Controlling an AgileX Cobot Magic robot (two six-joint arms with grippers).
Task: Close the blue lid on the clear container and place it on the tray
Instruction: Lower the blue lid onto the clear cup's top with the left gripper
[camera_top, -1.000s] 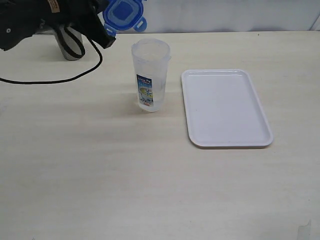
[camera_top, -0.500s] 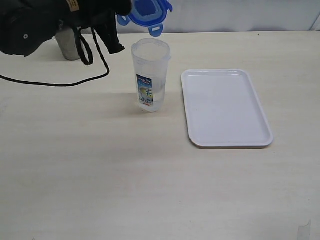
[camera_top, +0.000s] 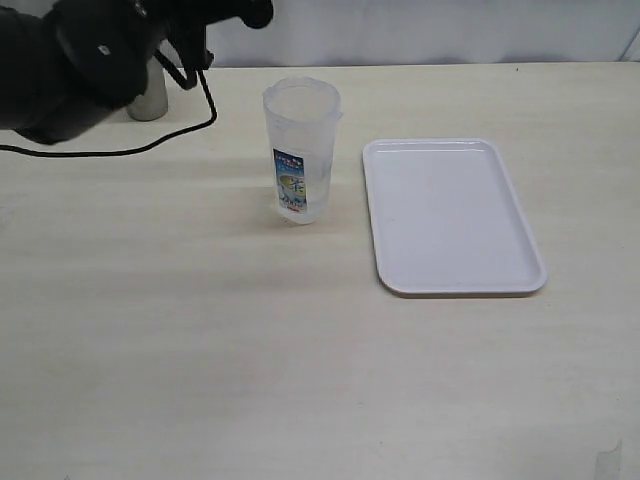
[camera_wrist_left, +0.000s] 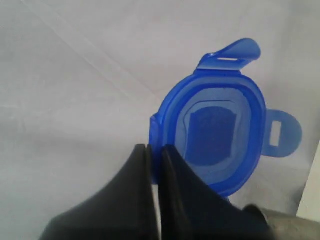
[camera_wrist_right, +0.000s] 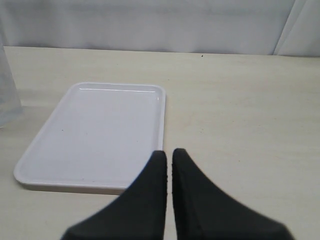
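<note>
We see a tall translucent clear plastic canister (camera_top: 301, 150), smooth-walled and faintly cloudy, with a glossy printed label (camera_top: 291, 183). The flat white rectangular plastic tray (camera_top: 455, 215) is smooth with a soft sheen. The pale wood-grain tabletop (camera_top: 300, 360) looks matt. The rounded-square blue plastic lid (camera_wrist_left: 215, 132) is translucent and glossy. The black fingers (camera_wrist_left: 125, 200) of the left gripper (camera_wrist_left: 155, 147) are smooth and matt. The grey tapered cup (camera_top: 150, 103), mostly hidden, may be brushed metal.

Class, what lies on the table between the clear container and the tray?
Nothing: the exterior view shows only a bare strip of table between the clear container and the tray.
</note>
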